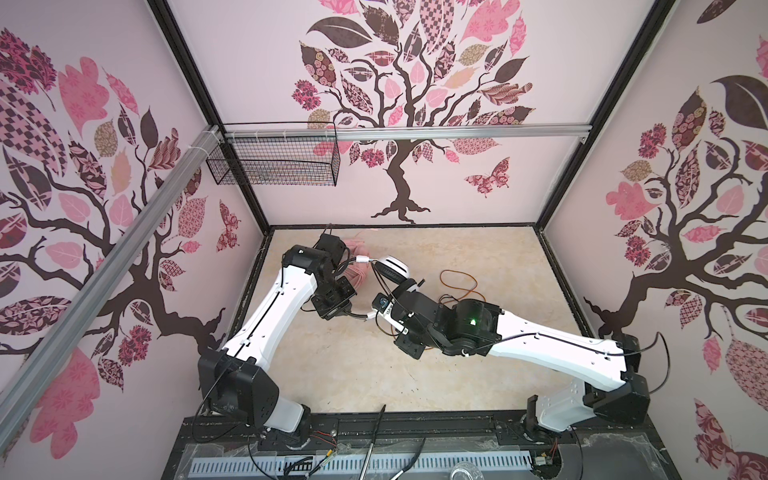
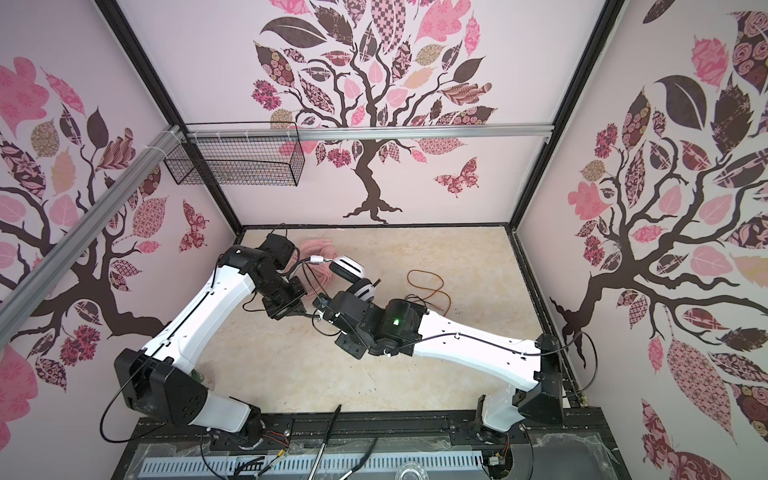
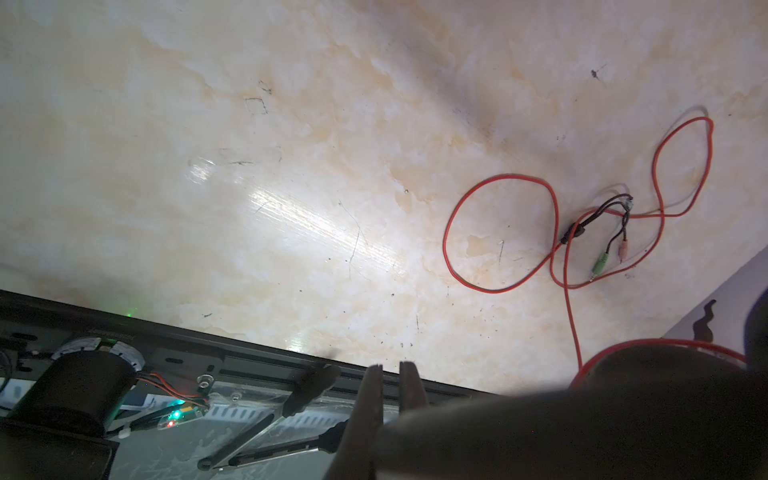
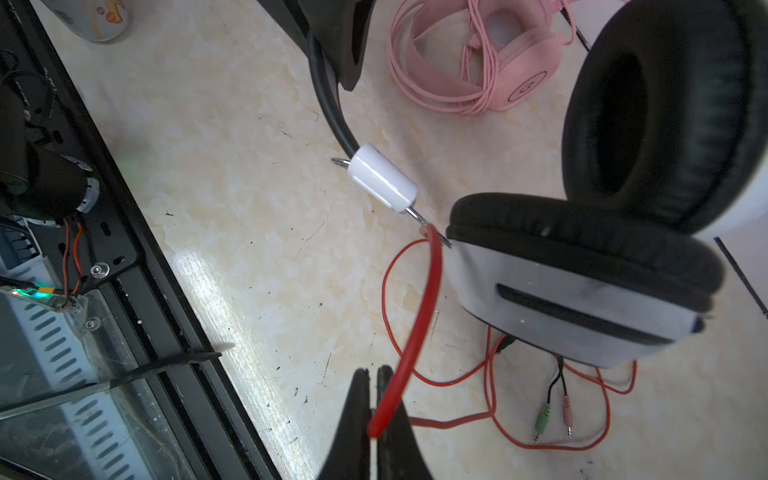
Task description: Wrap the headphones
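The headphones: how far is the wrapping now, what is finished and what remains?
Done, it seems: the pink headset lies on the table with its pink cord wound around it. In hand: the right gripper is shut on the orange-red cord close to the white-and-black headset. Remaining: most of that cord lies in loose loops on the table, plugs free, so its winding has hardly begun.

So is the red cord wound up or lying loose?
Loose: the red cord sprawls in open loops across the table, its plugs lying free.

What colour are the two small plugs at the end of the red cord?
Green plug and pink plug; clearest in the right wrist view.
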{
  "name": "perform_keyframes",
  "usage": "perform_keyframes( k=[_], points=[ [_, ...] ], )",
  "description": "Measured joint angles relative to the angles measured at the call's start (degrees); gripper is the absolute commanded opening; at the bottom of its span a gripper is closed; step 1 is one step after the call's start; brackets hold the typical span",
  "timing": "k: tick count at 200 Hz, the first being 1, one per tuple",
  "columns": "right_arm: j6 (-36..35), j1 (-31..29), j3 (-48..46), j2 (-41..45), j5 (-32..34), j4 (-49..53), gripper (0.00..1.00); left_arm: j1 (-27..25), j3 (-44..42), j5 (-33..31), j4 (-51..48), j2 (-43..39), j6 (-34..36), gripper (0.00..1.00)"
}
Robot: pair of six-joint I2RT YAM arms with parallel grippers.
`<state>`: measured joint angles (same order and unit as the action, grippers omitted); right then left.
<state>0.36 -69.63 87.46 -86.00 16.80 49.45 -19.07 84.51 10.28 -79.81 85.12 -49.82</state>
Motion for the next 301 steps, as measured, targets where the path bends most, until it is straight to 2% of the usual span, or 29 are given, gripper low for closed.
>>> perform_keyframes(
  k=[59, 127, 151, 223, 258, 290, 301],
  points=[
    [-1.95, 0.11, 1.64, 0.13, 8.94, 4.55, 0.00, -6.16, 0.07, -8.94, -3.48, 0.04, 4.66, 0.00],
    [-5.07, 2.62, -0.09, 1.81, 19.82, 6.05, 0.00, -8.41, -1.42, -7.02, -0.90, -1.90, 10.08, 0.00],
    [-8.09, 2.51, -2.51, 3.93, 23.45, 4.61, 0.00, -11.32, -1.33, -7.82, 0.02, -4.17, 11.54, 0.00],
    [-21.24, 1.90, -13.42, 11.56, 24.94, -4.85, 0.00, -22.82, -0.07, -12.70, -0.76, -0.55, 13.29, 0.00],
    [-24.72, 1.68, -17.05, 15.67, 24.04, -8.66, 0.16, -25.20, -0.39, -12.37, 0.63, -1.01, 13.99, 0.00],
    [-25.70, 3.54, -18.93, 19.91, 23.06, -14.21, 0.31, -26.01, -3.82, -11.15, -1.27, -4.57, 17.40, 0.00],
    [-25.90, 5.09, -18.93, 21.16, 20.94, -15.85, 0.33, -26.32, -4.98, -10.38, -2.27, -6.03, 18.40, 0.00]
  ],
)
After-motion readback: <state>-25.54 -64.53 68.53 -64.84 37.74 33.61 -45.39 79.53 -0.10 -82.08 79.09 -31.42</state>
